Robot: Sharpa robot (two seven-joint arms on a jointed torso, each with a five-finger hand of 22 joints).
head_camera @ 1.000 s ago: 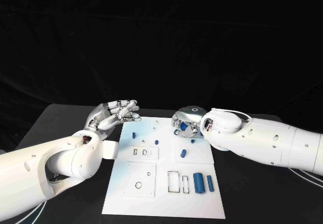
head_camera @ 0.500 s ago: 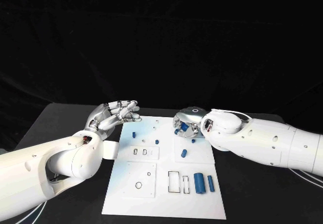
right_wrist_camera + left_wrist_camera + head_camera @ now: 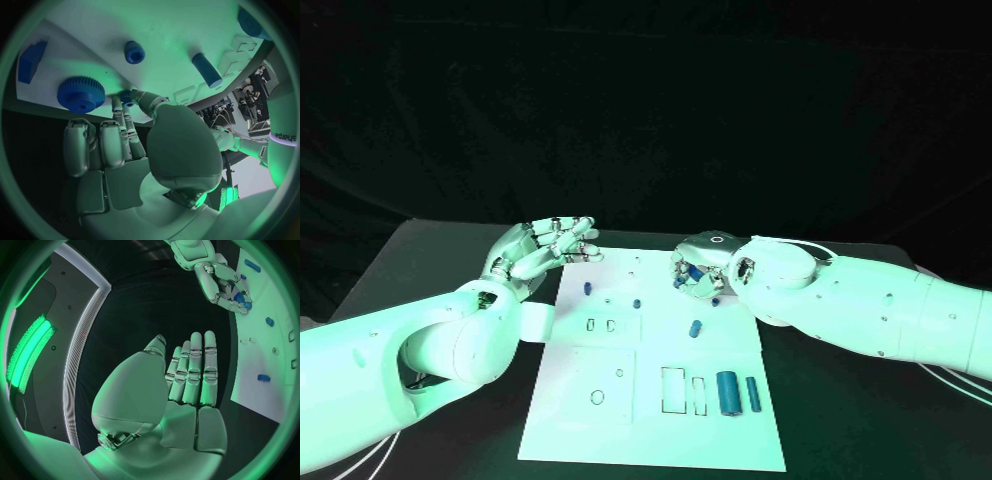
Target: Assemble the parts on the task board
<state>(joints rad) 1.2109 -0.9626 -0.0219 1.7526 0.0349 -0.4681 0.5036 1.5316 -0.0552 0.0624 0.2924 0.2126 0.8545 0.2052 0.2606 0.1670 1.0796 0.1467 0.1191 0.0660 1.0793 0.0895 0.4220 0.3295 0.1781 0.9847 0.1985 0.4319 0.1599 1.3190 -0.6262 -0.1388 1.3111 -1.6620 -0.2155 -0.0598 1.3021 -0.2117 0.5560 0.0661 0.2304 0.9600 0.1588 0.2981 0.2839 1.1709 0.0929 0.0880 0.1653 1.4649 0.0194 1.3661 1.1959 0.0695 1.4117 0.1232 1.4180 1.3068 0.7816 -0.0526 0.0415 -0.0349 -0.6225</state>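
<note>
Black table [image 3: 430,255]: bears a white rectangular task board [image 3: 581,425] at its middle, long side running away from the robot.

Left hand [image 3: 542,246], silver, many-fingered: raised just off the board's far-left corner. In the left wrist view [image 3: 187,385] its fingers are straight, side by side, holding nothing.

Task board, left half: two raised white square panels, the farther with small rectangular slots [image 3: 603,325], the nearer with round holes [image 3: 597,396]. Beyond them a small blue peg [image 3: 586,288] stands in the board; a second short blue peg [image 3: 636,302] stands just beside it towards the centre.

Task board, centre: a blue oblong piece [image 3: 692,327] on the farther right panel; nearer, two empty rectangular recesses [image 3: 674,388].

Task board, near right: a thick blue cylinder [image 3: 728,390] lying beside the recesses, and a thin blue rod [image 3: 753,393] just beside it, parallel.

Right hand [image 3: 700,262], silver, many-fingered: lowered over the board's far-right area, fingers curled downward. In the right wrist view [image 3: 125,145] two fingertips close on a small blue round part [image 3: 127,95] at the board surface. A blue toothed gear [image 3: 81,93] sits near those fingers, a blue block [image 3: 31,60] beyond it.
</note>
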